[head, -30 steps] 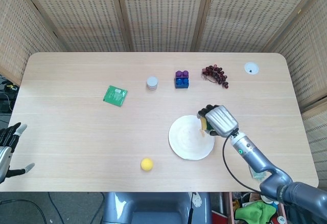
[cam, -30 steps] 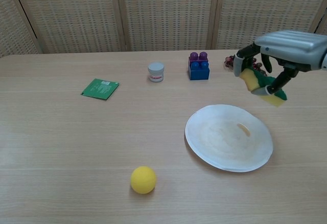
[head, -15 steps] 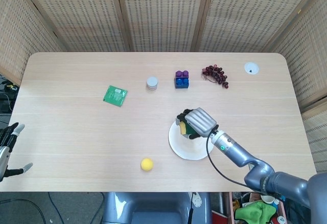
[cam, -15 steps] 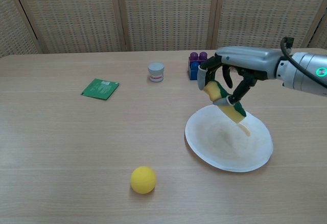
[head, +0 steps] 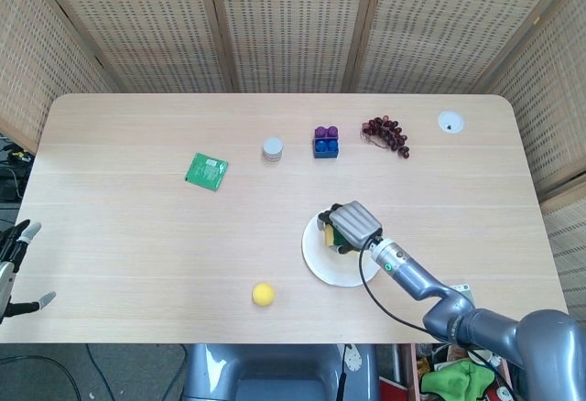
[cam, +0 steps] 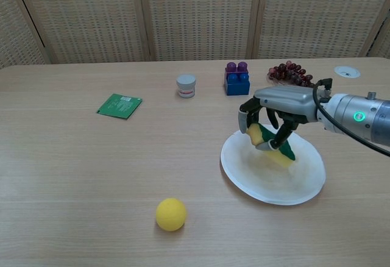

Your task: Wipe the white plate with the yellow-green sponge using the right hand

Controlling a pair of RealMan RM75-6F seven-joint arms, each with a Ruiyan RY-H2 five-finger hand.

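- A pale wooden worktop (head: 137,227) is seen in both views, backed by woven cane screens (head: 284,26).
- The right arm (cam: 359,116) is stretched in from the right side, low over the worktop.
- A white plate (cam: 244,169) is laid flat on the worktop, right of centre and toward the near edge.
- The right hand (cam: 277,105) is held over the plate's far-left part, palm down, its fingers (cam: 245,116) curled around the sponge.
- A yellow-green sponge (cam: 272,148) is gripped in that hand, tilted, with its lower end down at the plate's surface; whether it truly touches cannot be told.
- The left hand (head: 14,264) is shown only in the head view, off the worktop's left edge, with its fingers spread and nothing held.
- A bunch of dark grapes (head: 385,134) is placed near the far right of the worktop.
- A blue and purple toy block (head: 325,142) is set just left of the grapes.
- A green packet (head: 206,170) is laid flat toward the left.
- A small white-lidded jar (head: 273,149) is stood between the packet and the block.
- A yellow ball (head: 264,294) is set near the front edge, left of the plate.
- A small white round disc (head: 450,123) is seen at the far right corner.
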